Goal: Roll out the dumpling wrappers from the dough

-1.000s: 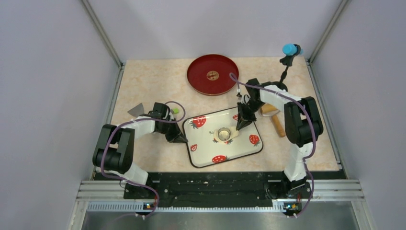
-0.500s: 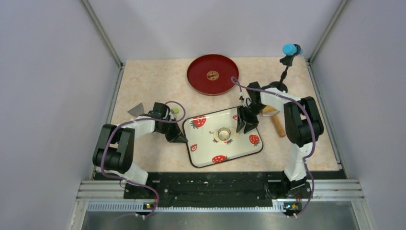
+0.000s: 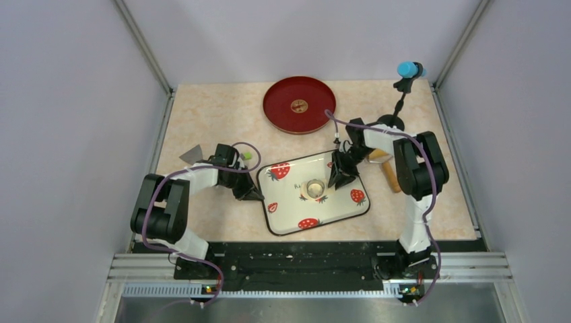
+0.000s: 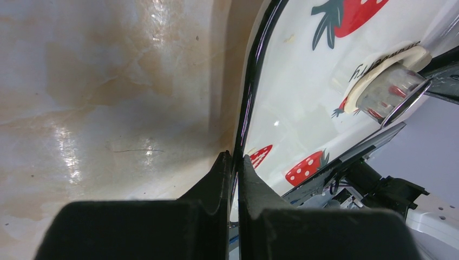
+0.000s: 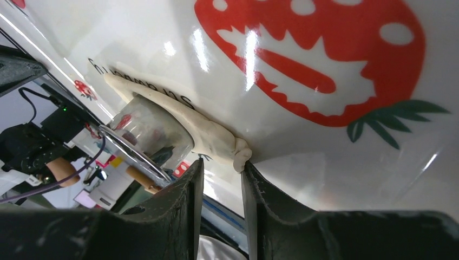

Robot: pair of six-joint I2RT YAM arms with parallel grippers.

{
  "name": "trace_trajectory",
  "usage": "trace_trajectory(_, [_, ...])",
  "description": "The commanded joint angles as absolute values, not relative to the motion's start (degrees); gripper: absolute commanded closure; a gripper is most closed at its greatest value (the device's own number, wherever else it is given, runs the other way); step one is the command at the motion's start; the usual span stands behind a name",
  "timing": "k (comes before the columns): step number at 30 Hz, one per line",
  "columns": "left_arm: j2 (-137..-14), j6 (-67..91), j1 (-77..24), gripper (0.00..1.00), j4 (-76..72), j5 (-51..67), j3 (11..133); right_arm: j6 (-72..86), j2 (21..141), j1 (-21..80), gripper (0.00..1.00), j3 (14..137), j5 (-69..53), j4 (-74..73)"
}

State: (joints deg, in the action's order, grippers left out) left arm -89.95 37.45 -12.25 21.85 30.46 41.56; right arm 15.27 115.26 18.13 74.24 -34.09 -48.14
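Observation:
The dough (image 3: pixel 324 189) lies as a thin cream sheet on the strawberry tray (image 3: pixel 343 208), under a small metal ring (image 3: pixel 314 187). In the right wrist view the dough (image 5: pixel 184 116) ends in a small folded lump just beyond my right gripper (image 5: pixel 223 163). That gripper is open, with the lump touching the tip of one finger (image 5: pixel 254 179). From above, the right gripper (image 3: pixel 334 180) sits just right of the ring. My left gripper (image 4: pixel 234 162) is shut on the tray's black left rim (image 4: pixel 250 97). The dumpling wrappers are hidden; I can see inside the ring (image 5: pixel 149 130).
A red round plate (image 3: pixel 299 105) sits at the back of the table. A wooden roller (image 3: pixel 389 173) lies right of the tray behind the right arm. A grey metal scraper (image 3: pixel 193 155) lies at the left. A blue-capped stand (image 3: pixel 407 69) rises at the back right.
The right gripper was shut beside the ring, then opened wide and drew back, and now stands narrower at the dough's edge. The left gripper has kept its hold on the tray rim.

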Motion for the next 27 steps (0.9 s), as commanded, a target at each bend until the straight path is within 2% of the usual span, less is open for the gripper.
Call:
trace_trajectory(1, [-92.5, 36.6, -12.4, 1.0, 21.4, 25.8, 41.0, 14.0, 119.8, 18.1, 0.7, 75.2, -29.5, -43.7])
trace_trajectory(13, [-92.5, 36.8, -12.4, 1.0, 21.4, 26.0, 41.2, 13.0, 123.4, 19.0, 0.81, 78.1, -28.7, -43.5])
trace_trajectory(18, [-92.3, 36.9, -12.4, 1.0, 21.5, 26.1, 41.1, 11.8, 123.4, 19.1, 0.9, 78.4, -29.1, -43.4])
trace_trajectory(27, [-92.2, 36.7, -12.4, 1.0, 22.1, 25.0, 40.8, 10.7, 116.3, 19.0, 0.96, 78.8, -29.7, -43.5])
